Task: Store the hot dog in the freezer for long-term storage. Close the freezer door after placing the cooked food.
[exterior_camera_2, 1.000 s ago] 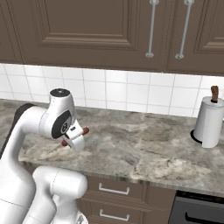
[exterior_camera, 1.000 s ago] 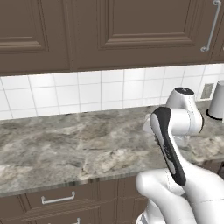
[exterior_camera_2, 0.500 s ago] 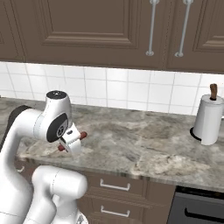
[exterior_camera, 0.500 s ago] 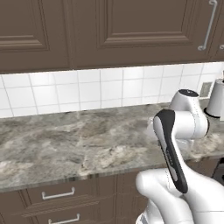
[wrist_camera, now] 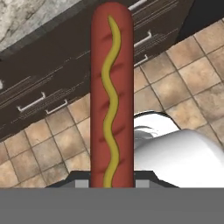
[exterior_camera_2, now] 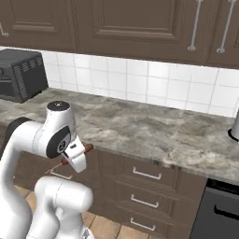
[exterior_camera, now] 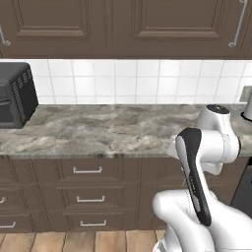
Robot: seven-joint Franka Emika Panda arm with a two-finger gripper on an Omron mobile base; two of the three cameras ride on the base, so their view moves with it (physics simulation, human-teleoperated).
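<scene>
gripper point(exterior_camera_2: 77, 156) pinches the hot dog point(wrist_camera: 111, 96), yellow squiggle along it, above tan floor tiles point(wrist_camera: 39, 153); no writing readable.

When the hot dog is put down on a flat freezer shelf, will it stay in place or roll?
The hot dog is a smooth round cylinder, so it will probably roll if nudged sideways. It juts straight from the gripper without sagging, so it seems fairly stiff. Its glossy skin may be slippery.

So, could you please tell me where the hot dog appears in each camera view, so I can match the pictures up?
Left base view: I cannot make it out; the arm's white body fills the lower right.
Right base view: hot dog, lower left, in the shut gripper, in front of the drawers.
Hand view: hot dog, upright down the centre, mustard line along it.
Shared landmark: dark drawer fronts.
</scene>
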